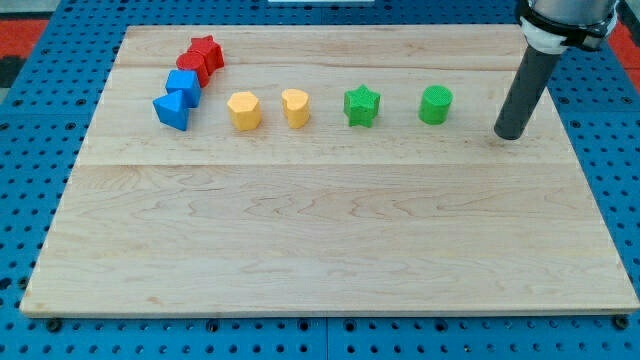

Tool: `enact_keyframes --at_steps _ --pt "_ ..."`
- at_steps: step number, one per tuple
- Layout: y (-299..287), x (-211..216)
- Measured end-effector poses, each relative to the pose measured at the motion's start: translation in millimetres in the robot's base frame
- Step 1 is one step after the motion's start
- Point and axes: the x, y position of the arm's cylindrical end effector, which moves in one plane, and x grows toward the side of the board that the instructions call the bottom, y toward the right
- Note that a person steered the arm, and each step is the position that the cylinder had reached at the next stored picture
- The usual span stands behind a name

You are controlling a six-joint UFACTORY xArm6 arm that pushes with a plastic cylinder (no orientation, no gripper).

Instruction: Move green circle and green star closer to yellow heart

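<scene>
The green circle [435, 105] stands on the wooden board in the upper right part of the view. The green star [362, 106] is to its left. The yellow heart [295, 107] is left of the star, in the same row. My tip [508, 134] rests on the board to the right of the green circle, a short gap apart from it and slightly lower in the view. The rod rises from it toward the view's top right corner.
A yellow hexagon-like block [243, 111] sits left of the heart. Two blue blocks [177, 100] and two red blocks [201, 58], one a star, cluster at the upper left. The board's right edge [590, 190] is near my tip.
</scene>
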Motion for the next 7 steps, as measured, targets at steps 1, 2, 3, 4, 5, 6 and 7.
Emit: enact_keyframes --at_steps 1,2,3,4,5,6,7 --pt "-1.8 0.0" --pt "-1.8 0.1" --pt "-1.8 3.4" --pt "-7.4 -5.3" --pt "-41.7 -46.5" --pt "-83.8 -53.4" --pt "-87.1 -46.4"
